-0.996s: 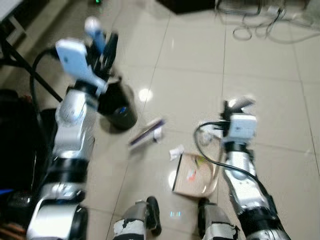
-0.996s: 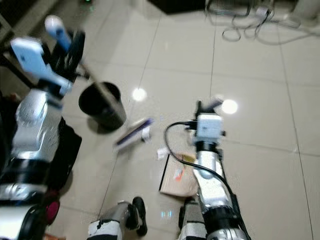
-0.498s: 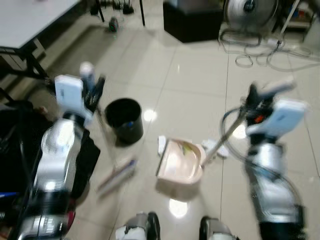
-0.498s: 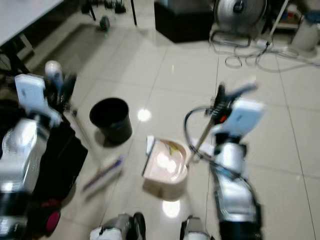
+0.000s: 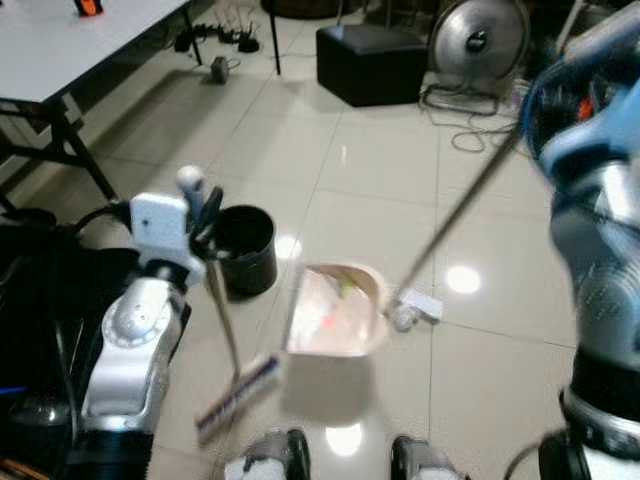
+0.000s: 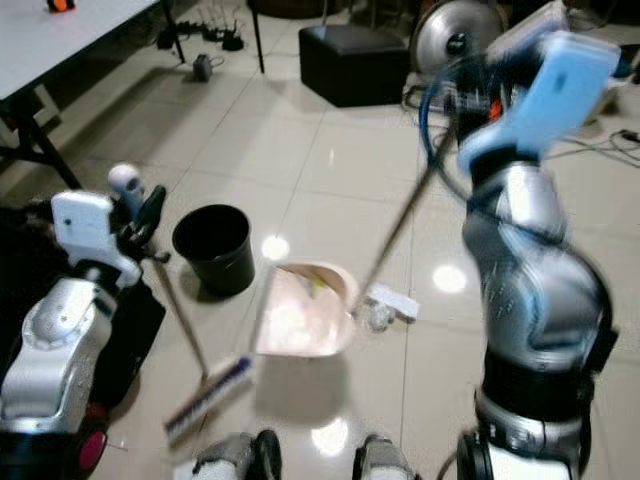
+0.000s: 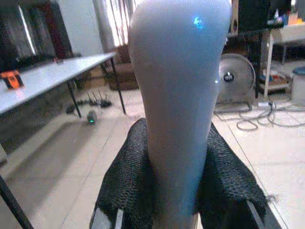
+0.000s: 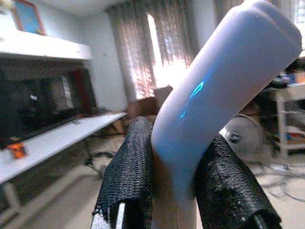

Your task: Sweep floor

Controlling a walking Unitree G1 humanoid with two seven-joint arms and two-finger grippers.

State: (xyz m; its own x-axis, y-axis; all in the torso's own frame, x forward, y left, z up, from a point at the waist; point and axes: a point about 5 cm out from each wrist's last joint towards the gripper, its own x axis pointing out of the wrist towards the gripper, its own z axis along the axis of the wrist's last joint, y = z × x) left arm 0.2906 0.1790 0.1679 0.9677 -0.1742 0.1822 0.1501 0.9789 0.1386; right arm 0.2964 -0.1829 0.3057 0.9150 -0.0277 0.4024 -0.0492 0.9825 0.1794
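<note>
Now the head camera looks further forward than half a second ago: more of the room shows, with the white table point(image 5: 70, 45) at far left, a black box point(image 5: 372, 62) and a floor fan point(image 5: 478, 38) at the back. The right arm has risen high; the right gripper point(image 8: 183, 167) is clamped on the pale grip of the dustpan handle point(image 5: 462, 200), both black fingers point(image 8: 131, 171) pressed against it. That handle runs as a thin rod diagonally down to the dustpan point(image 5: 335, 310), which is pale pink, tilted, and appears lifted off the tile floor point(image 5: 380, 160), a shadow lying beneath it. Something yellowish sits inside the pan near its back wall; too blurred to identify. A white scrap point(image 5: 418, 303) lies on the floor just beside the foot of the handle.

The left gripper point(image 7: 178, 181) is closed around the rounded pale-blue top of the broom point(image 5: 222, 330); the left arm sits lower than one second ago. The broom stick slopes down from the gripper to the brush head point(image 5: 238, 396), which rests near the robot's left foot point(image 5: 268, 458). A black bin point(image 5: 245, 250) stands upright behind the stick, near the dustpan's left side, apart from it. Motion blur softens both arms.
</note>
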